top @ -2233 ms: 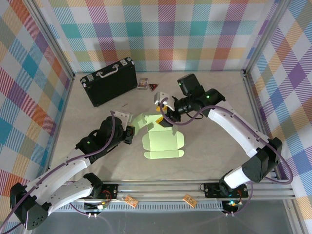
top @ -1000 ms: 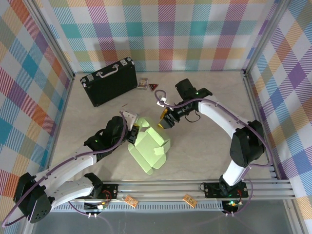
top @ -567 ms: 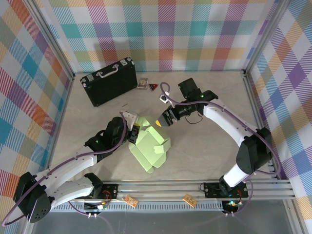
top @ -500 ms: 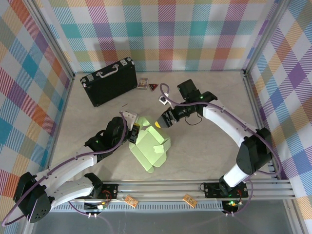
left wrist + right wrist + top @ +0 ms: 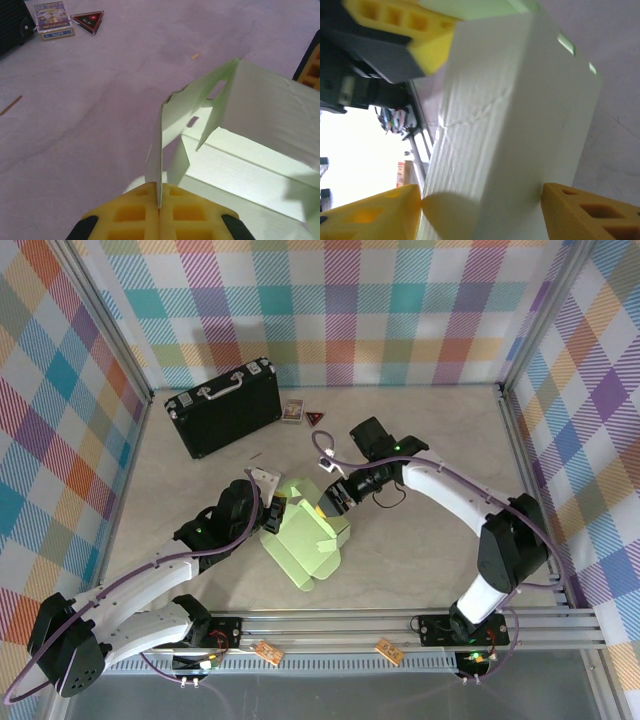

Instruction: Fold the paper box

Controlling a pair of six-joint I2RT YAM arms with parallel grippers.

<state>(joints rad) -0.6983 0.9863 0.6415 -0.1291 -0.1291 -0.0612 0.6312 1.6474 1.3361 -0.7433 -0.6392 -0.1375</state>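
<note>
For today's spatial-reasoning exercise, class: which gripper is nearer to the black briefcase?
Left. The left gripper, shut on a flap of the paper box, is below-right of the black briefcase in the top view. The right gripper is farther right, on the box's other side.

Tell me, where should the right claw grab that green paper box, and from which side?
Probably the raised panel of the paper box, pinched across its thin card from the far right. It stands off the table, so a finger fits each face, and the left gripper clamps the opposite flap.
</note>
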